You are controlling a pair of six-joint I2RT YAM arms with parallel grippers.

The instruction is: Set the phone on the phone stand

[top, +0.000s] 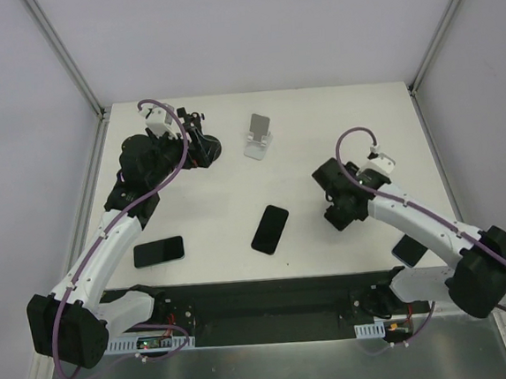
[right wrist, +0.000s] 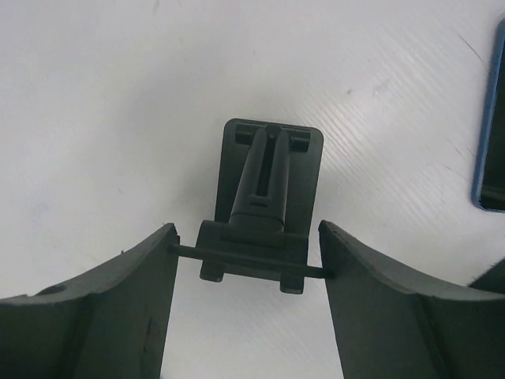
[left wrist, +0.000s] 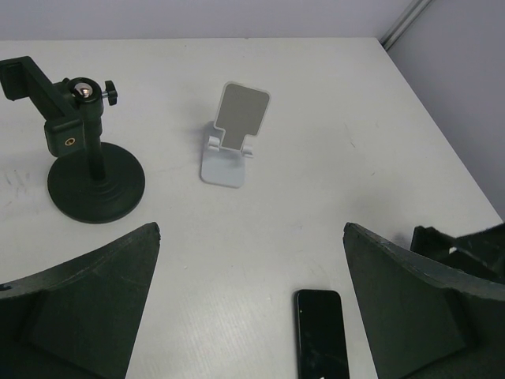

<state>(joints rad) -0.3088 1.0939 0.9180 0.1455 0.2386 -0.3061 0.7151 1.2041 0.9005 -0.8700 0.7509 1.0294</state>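
A black phone (top: 270, 230) lies flat at mid-table, and its top end shows low in the left wrist view as the black phone (left wrist: 322, 335). My right gripper (top: 339, 208) (right wrist: 247, 237) is shut on a small black folding phone stand (right wrist: 272, 174), with both fingertips pressed on the ends of its thin base plate well above the table. In the top view that stand is hidden under the gripper. My left gripper (top: 183, 147) (left wrist: 251, 230) hangs open and empty at the back left, well above the table.
A white phone stand (top: 259, 136) (left wrist: 235, 134) sits at the back middle. Beside my left gripper is a black tripod clamp holder (top: 207, 147) (left wrist: 87, 158). A second black phone (top: 159, 251) lies front left. A blue-edged phone (top: 409, 248) (right wrist: 493, 118) lies under my right arm.
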